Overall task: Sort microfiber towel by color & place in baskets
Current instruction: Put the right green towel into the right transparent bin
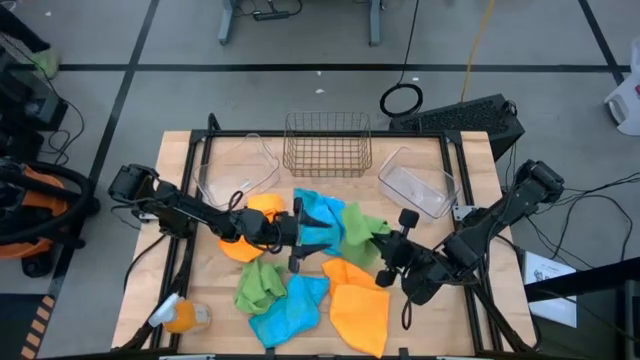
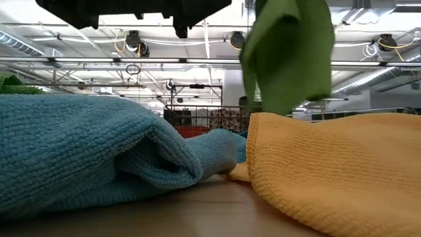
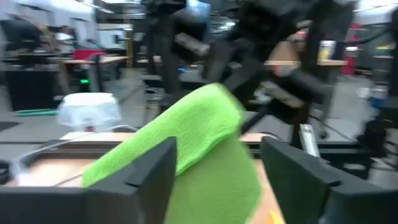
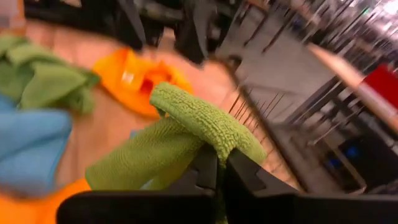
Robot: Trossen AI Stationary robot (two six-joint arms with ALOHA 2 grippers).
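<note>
Nearest, lying flat on the table (image 1: 160,250): blue towel (image 1: 290,310) and orange towel (image 1: 360,315), green towel (image 1: 258,285) beside them; further in, right end effector (image 4: 214,165) pinching shut on a lifted green towel (image 4: 186,134); left end effector (image 3: 214,171) standing open just short of that same green cloth, above the blue pile (image 1: 320,220); farthest, sitting along the back edge, clear bin (image 1: 237,168), wire basket (image 1: 327,145), second clear bin (image 1: 418,183).
</note>
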